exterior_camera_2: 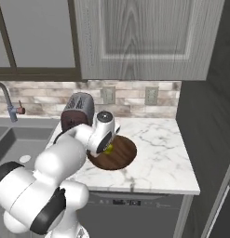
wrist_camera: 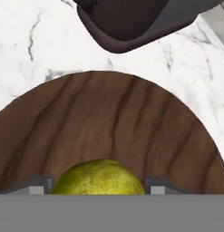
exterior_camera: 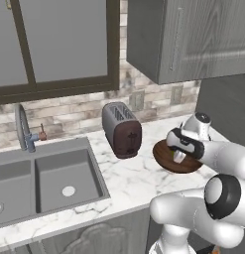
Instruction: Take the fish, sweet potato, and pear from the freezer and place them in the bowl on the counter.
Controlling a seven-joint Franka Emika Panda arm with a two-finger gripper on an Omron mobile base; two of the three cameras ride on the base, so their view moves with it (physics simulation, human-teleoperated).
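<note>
The yellow-green pear [wrist_camera: 99,177] sits between my two fingertips, low over the dark brown wooden bowl [wrist_camera: 109,118]. My gripper [wrist_camera: 99,185] is shut on the pear, with a pad against each side. From the base the gripper [exterior_camera: 178,157] hangs over the bowl [exterior_camera: 162,162] on the white marble counter [exterior_camera: 129,178]. A sliver of pear [exterior_camera_2: 108,149] shows under the hand in the right base view, above the bowl [exterior_camera_2: 122,155]. The dark freezer [exterior_camera_2: 207,139] side stands at the right. The fish and sweet potato are out of view.
A dark toaster [exterior_camera: 122,129] stands just left of the bowl, close to the hand. A grey double sink [exterior_camera: 44,178] with a faucet [exterior_camera: 24,130] lies further left. Wall cabinets [exterior_camera_2: 144,37] hang overhead. Bare marble [exterior_camera_2: 160,139] lies right of the bowl.
</note>
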